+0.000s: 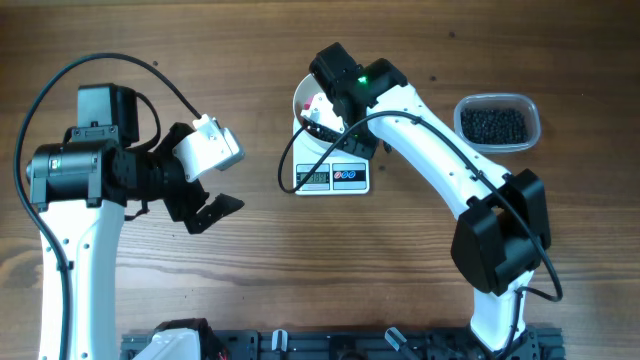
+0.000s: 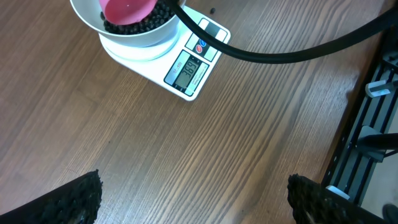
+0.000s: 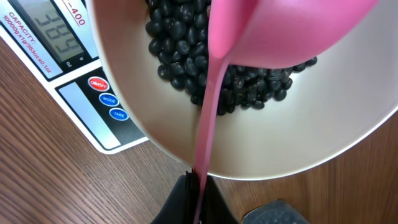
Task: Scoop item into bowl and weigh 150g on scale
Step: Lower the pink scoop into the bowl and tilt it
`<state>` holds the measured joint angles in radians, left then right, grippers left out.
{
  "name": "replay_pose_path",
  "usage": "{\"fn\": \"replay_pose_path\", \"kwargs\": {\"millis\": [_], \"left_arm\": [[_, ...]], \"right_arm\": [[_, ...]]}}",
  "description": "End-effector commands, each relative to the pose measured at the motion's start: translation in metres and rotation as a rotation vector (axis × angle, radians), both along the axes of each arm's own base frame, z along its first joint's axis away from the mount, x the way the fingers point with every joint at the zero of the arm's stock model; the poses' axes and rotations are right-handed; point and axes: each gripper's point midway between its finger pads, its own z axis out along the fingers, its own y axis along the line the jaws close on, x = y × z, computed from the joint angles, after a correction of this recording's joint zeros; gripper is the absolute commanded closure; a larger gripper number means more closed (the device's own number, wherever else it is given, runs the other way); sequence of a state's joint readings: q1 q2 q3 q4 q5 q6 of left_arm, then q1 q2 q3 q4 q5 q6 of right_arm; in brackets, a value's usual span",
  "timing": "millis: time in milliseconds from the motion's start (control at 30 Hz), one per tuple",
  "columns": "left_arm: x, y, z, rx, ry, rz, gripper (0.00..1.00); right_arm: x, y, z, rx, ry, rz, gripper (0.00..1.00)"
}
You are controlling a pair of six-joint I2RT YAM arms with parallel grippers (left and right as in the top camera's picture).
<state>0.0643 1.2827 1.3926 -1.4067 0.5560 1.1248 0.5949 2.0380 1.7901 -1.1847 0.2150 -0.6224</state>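
**Right gripper**: jaws shut tight on the thin handle of a pink scoop, whose cup hung over the bowl. The wrist view alone showed this grip; from overhead the arm covered it.

**Beans**: a black heap lay in the bowl, partly under the scoop. More filled the clear tub, seen only from overhead, on the table well to the right.

**Bowl**: white, sitting on the scale.

**Scale**: white and flat, its display lit with digits (readable in both wrist views, too small overhead).

**Left gripper**: jaws spread wide and holding nothing, above bare wood left of the scale. Its own camera showed the bowl from the side and a black cable crossing above the scale.
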Motion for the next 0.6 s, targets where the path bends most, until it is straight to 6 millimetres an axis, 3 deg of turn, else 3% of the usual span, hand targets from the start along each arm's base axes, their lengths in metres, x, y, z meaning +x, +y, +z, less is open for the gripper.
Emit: {"fn": "replay_pose_path", "kwargs": {"millis": [0,167,367,567], "left_arm": [[0.001,-0.002,0.01,-0.014,-0.041,-0.018,0.0],[0.001,-0.002,0.01,-0.014,-0.041,-0.018,0.0],[0.001,-0.002,0.01,-0.014,-0.041,-0.018,0.0],[0.001,-0.002,0.01,-0.014,-0.041,-0.018,0.0]], "right_arm": [[0.009,-0.007,0.017,-0.035,-0.069,-0.006,0.96],[0.015,-0.007,0.023,-0.04,-0.099,-0.012,0.96],[0.03,0.003,0.051,0.009,-0.171,-0.016,0.96],[0.024,-0.002,0.075,0.029,-0.179,-0.065,0.96]]}}
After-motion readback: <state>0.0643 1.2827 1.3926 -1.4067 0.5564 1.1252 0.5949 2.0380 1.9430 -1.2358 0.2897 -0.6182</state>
